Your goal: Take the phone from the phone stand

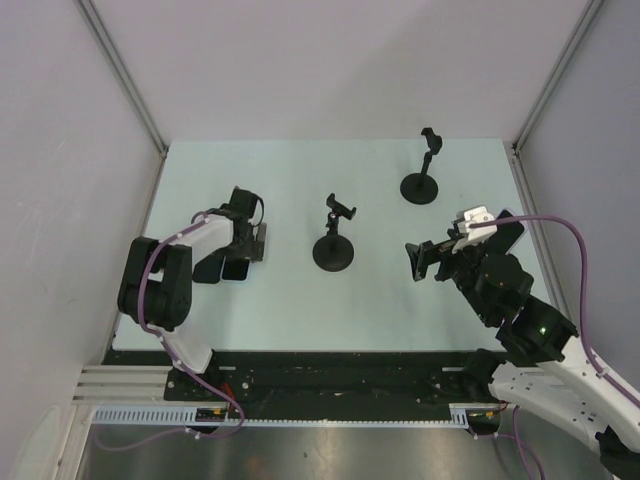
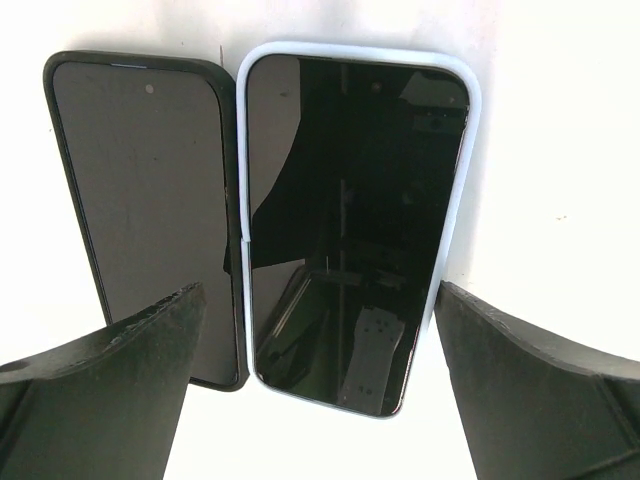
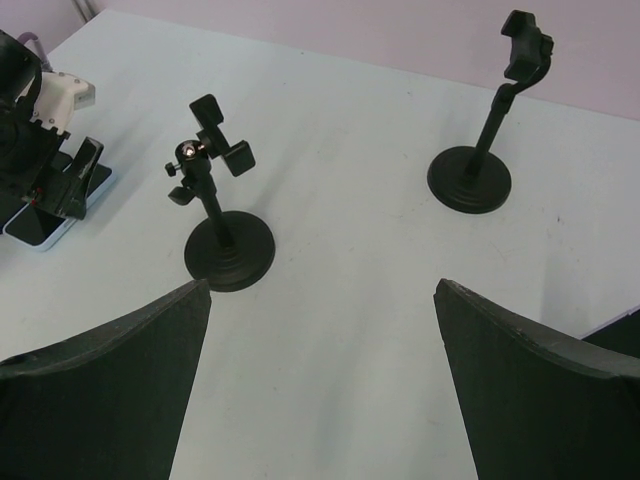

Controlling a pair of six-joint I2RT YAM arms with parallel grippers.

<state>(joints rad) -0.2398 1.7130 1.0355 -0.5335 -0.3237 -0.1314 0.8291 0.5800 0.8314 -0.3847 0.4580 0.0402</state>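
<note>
**Fixtures and surroundings, top view**

- Table (image 1: 300, 180): pale mint top, matte, filling the centre of the enclosure.
- Back wall (image 1: 340, 70): plain lilac-grey panel, at 12 o'clock.
- Left wall (image 1: 60, 200) at 9 o'clock and right wall (image 1: 600, 170) at 3 o'clock: same finish.
- Left corner post (image 1: 120, 75) at 11 o'clock and right corner post (image 1: 560, 70) at 1 o'clock: silver metal, slanting towards the table's far corners.
- Black mounting strip (image 1: 340, 375): along the table's near edge, at 6 o'clock.
- Slotted white duct (image 1: 330, 422): just below the strip.
- Brushed metal sheet (image 1: 330, 455): lowest band.

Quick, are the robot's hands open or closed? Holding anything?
Left end effector: open, holding nothing.
Right end effector: open, holding nothing.
</note>
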